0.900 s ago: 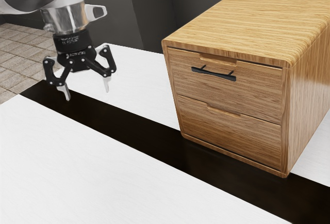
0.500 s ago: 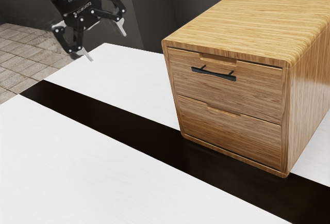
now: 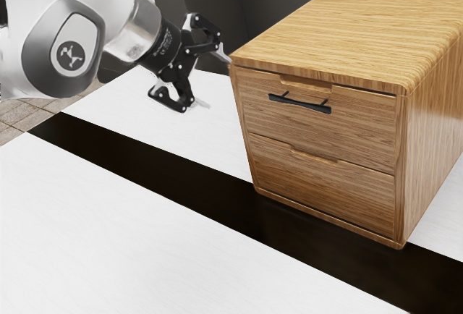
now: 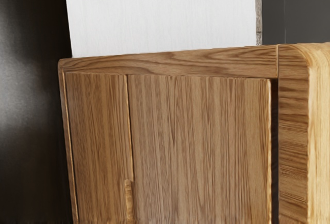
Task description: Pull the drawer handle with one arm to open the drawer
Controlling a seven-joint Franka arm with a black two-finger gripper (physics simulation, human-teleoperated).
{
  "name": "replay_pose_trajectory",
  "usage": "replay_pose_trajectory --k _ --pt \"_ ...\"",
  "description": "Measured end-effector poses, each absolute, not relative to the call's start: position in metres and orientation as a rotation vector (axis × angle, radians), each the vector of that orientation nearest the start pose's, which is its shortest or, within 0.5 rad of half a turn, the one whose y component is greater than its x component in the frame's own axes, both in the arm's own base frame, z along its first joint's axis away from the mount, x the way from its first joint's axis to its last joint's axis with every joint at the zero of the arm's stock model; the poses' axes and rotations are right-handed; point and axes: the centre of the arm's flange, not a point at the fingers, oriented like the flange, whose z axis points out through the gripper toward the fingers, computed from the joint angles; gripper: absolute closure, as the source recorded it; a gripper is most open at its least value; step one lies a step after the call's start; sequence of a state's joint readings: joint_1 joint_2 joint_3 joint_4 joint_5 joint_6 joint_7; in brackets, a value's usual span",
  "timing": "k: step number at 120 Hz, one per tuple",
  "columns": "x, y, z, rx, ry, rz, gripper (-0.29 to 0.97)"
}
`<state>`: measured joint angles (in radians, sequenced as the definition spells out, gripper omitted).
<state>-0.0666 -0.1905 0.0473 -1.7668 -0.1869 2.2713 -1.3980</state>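
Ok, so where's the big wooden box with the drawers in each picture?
Exterior view: the wooden cabinet stands at the exterior view's right, just past the open hand.
Wrist view: the wooden cabinet is straight ahead of the hand, drawer fronts facing it, seen turned sideways.
Shared landmark: the white tabletop running beside the cabinet's front corner.

My gripper [image 3: 215, 81] has swung from the frame's upper left to its upper middle. It has turned from pointing down to pointing sideways, near the cabinet [image 3: 340, 32] corner. My arm [image 3: 65, 46] now fills the upper left.
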Motion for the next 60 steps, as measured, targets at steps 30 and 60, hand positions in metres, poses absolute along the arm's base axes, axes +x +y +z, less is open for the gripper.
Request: replay_pose_trajectory --k 30,60 --pt "0.555 -0.039 0.717 1.736 1.592 0.603 0.15" --pt "0.524 -0.032 0.698 1.673 1.623 0.616 0.16"
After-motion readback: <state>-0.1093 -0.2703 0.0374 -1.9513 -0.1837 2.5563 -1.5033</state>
